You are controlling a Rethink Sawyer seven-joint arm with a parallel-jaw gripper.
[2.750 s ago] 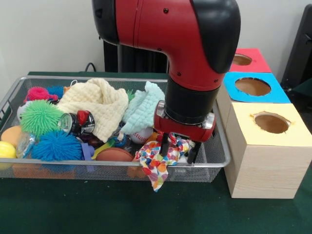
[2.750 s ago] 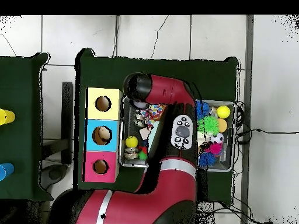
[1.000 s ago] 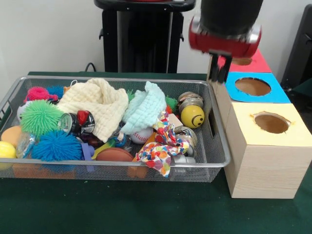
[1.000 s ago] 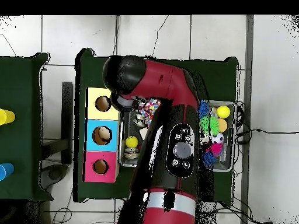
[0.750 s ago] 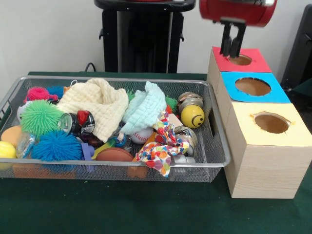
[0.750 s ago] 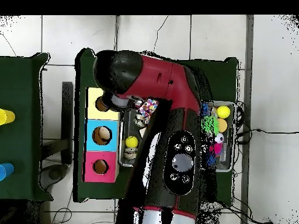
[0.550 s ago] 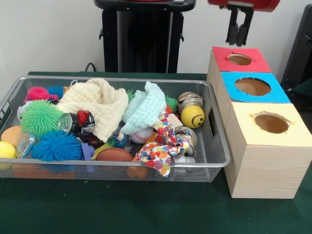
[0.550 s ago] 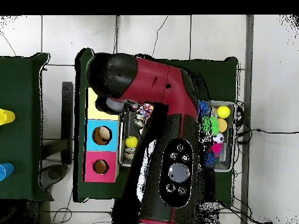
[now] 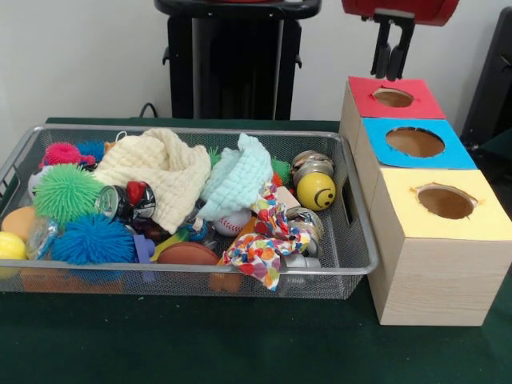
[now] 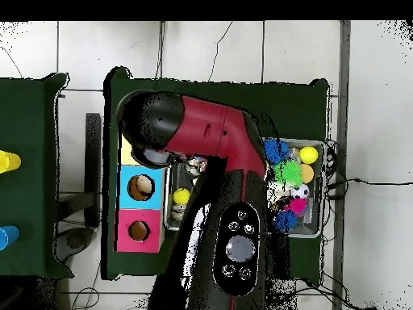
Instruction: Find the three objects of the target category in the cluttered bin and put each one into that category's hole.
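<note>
We saw the black gripper (image 9: 392,60) hanging empty above the yellow-topped box (image 9: 394,98), fingers close together; the confetti-patterned cloth scrap (image 9: 268,244) lay in the silver wire-mesh bin (image 9: 356,232), draped over its near rim.

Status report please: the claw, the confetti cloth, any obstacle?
Claw empty, high above yellow box, fingers together. Confetti cloth in bin, draped at front rim. Nothing blocking.

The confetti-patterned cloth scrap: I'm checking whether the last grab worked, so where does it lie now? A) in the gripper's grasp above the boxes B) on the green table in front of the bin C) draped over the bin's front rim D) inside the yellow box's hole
C: the confetti-patterned cloth scrap hangs over the front rim of the bin, while the gripper hangs empty above the yellow box.
</note>
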